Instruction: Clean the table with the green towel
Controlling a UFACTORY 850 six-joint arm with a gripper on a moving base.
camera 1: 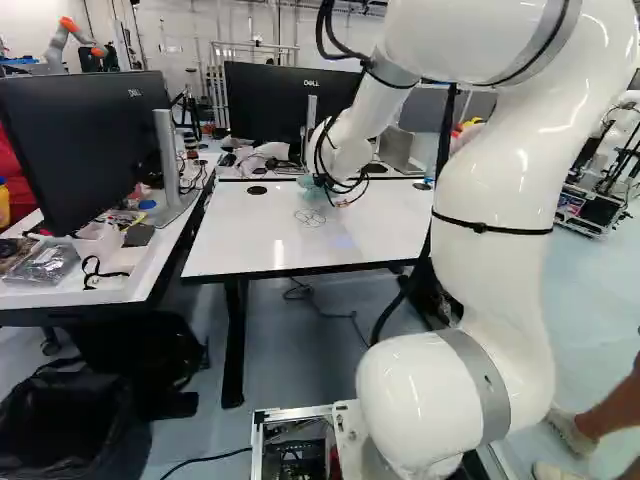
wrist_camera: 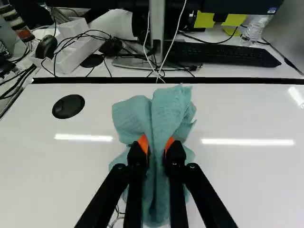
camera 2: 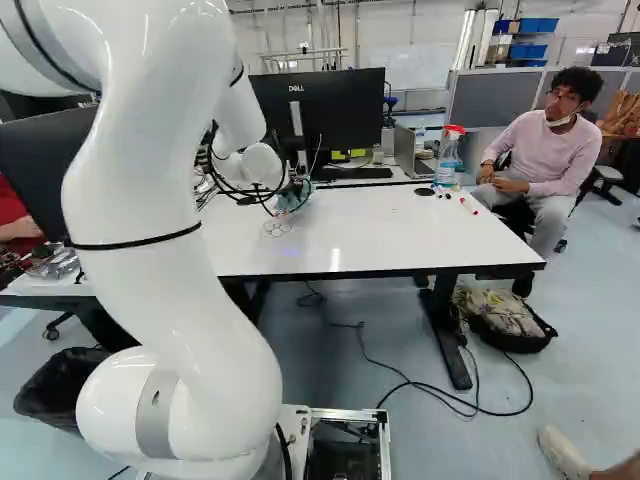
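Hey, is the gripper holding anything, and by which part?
Yes, the gripper holds the green towel, pinched at a bunched fold near its middle, with cloth spreading out on both sides of the fingers.

The arm (camera 1: pixel 500 170) has a glossy white, rounded housing. Grey bands (camera 2: pixel 152 425) ring its joints; the near lower band carries a small dark mark. 1 thin black tie (camera 1: pixel 490 229) encircles the near link. Black cables (camera 1: pixel 322 35) run along the far section and loop at the wrist. The gripper (camera 2: pixel 289 193) is black, with 2 slim fingers (wrist_camera: pixel 136 164), orange pads (wrist_camera: pixel 143 142) and small round screws (wrist_camera: pixel 192 166).
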